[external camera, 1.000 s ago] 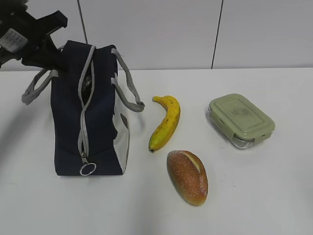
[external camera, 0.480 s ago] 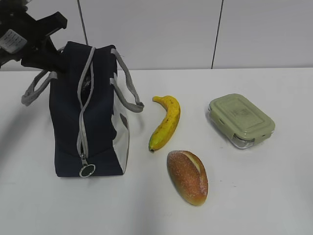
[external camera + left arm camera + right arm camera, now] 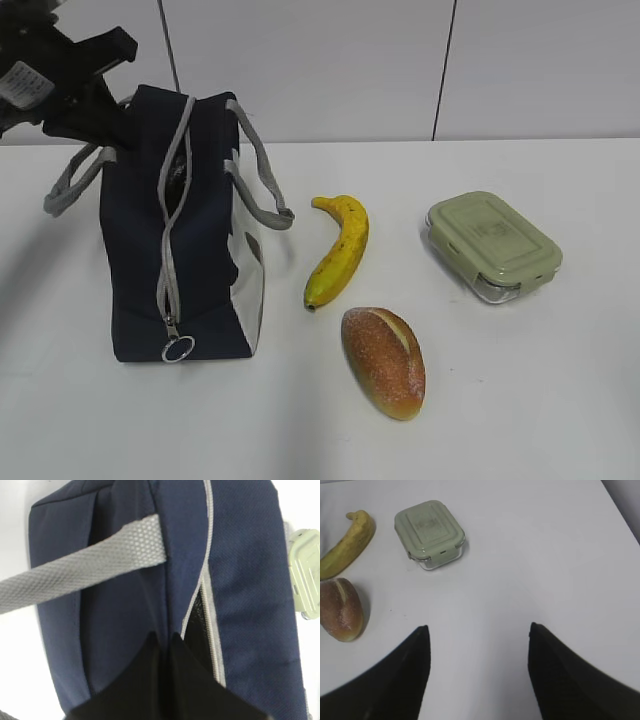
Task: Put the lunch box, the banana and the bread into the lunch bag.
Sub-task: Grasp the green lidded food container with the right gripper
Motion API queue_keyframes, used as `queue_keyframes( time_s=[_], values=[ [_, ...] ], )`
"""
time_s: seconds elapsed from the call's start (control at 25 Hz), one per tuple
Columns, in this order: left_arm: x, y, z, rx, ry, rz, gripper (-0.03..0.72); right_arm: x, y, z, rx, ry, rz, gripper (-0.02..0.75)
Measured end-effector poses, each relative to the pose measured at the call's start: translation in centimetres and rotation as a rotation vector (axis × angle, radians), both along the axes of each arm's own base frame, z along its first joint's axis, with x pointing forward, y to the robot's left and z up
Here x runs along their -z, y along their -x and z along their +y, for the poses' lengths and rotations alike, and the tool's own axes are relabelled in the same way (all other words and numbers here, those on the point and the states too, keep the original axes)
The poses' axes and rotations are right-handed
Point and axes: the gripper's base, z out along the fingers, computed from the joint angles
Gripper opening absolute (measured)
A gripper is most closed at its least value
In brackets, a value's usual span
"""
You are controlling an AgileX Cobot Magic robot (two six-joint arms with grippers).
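The bread lies nearest the camera, just right of the lunch bag and below the banana. The lunch box sits farther right of the bag, well apart. The right gripper hovers with fingers spread, holding nothing. At the bag's far top end, the left gripper has its fingertips pressed together against the fabric beside the zipper.
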Motion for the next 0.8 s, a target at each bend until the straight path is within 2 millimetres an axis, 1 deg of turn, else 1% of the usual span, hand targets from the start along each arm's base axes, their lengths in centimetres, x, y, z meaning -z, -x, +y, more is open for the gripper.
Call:
queue_keyframes(
  time_s=[0.12, 0.2, 0.44, 0.48, 0.52, 0.68, 0.8],
  values=[
    [0.0, 0.0, 0.0, 0.0, 0.0, 0.0, -0.001, -1.0, -2.3, 0.1, -0.016, -0.034, 0.027, 0.458],
    [0.0, 0.0, 0.0, 0.001, 0.0, 0.003, -0.001, -1.2, -4.3, 0.0, -0.023, -0.062, 0.07, 0.458],
    [0.0, 0.1, 0.0, 0.02, -0.005, 0.008, -0.001, -0.7, -10.4, 0.2, -0.036, -0.196, 0.26, 0.458],
    [0.0, 0.1, 0.0, 0.022, -0.006, 0.008, -0.001, -0.7, -10.4, 0.2, -0.036, -0.196, 0.26, 0.458],
    [0.0, 0.2, 0.0, 0.024, -0.007, 0.007, -0.001, -0.8, -12.1, 0.2, -0.035, -0.228, 0.31, 0.458],
    [0.1, 0.2, 0.0, 0.027, -0.008, 0.006, -0.001, -1.3, -15.9, 0.1, -0.047, -0.265, 0.394, 0.462],
    [0.1, 0.2, 0.0, 0.028, -0.008, 0.006, -0.001, -2.2, -18.8, 0.1, -0.066, -0.287, 0.44, 0.503]
  ],
)
